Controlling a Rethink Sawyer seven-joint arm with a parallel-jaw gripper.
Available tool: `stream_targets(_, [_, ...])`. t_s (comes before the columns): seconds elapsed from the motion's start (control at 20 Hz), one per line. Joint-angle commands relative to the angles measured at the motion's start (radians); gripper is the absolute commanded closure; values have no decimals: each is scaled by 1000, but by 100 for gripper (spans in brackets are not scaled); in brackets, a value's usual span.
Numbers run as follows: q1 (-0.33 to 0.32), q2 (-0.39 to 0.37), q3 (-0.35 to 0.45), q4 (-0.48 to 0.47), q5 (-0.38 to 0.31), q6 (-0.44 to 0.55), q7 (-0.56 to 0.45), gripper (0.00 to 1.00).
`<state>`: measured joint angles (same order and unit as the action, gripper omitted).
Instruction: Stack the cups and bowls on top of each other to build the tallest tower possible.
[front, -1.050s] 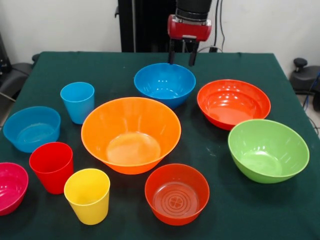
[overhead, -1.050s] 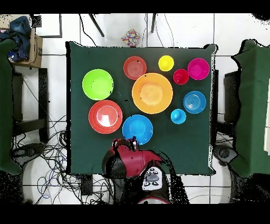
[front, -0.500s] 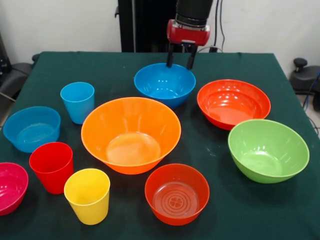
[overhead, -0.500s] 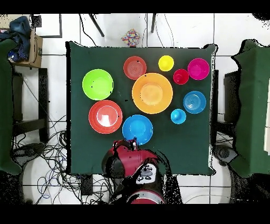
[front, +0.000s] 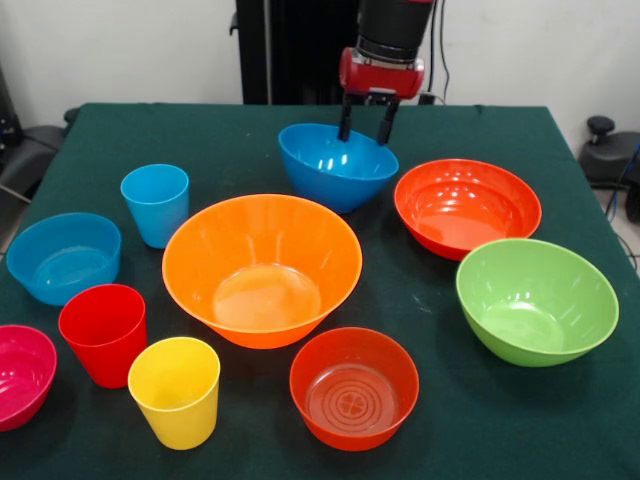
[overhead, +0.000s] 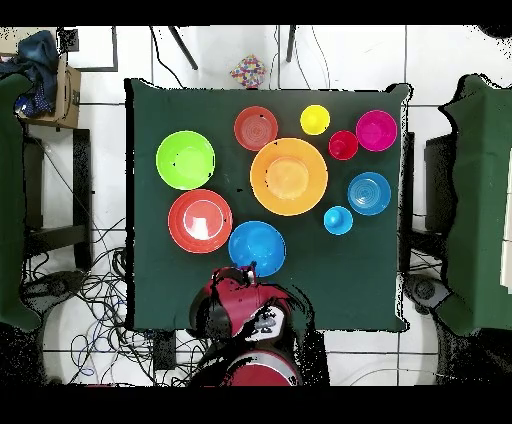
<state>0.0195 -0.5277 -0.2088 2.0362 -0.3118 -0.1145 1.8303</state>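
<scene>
Claw (front: 364, 121) pinching the far rim of the blue bowl (front: 335, 168), which is sitting tilted on the green surface (front: 470, 420).

From largest to smallest: the pale orange bowl (front: 262, 268) is resting at the centre of the surface with nothing nested in it; the lime green bowl (front: 536, 299) and the larger red-orange bowl (front: 467, 206) are lying on one side of it, apart from each other. The blue bowl, just behind the pale orange one, is tipping with its left edge raised, the two dark fingers (front: 386, 122) straddling the far rim, one inside and one outside. The smaller red-orange bowl (front: 354, 387), small light blue bowl (front: 63, 256) and magenta bowl (front: 22, 373) are standing separately, as are the light blue cup (front: 156, 204), red cup (front: 103, 333) and yellow cup (front: 175, 391).
</scene>
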Motion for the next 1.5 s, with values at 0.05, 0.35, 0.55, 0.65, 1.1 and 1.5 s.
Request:
stream_targets(0.05, [14,60,37,-112,51,-58,150,0])
stream_targets(0.35, [-12,29,64,-93,35,-43,145,0])
stream_targets(0.55, [-35,0,89,-79,29,-24,143,0])
stream_targets(0.65, [-51,-23,109,-66,23,-8,141,0])
stream_targets(1.1, [-92,-90,161,-36,26,44,135,0])
stream_targets(1.5, [-87,-83,152,-48,35,46,135,0])
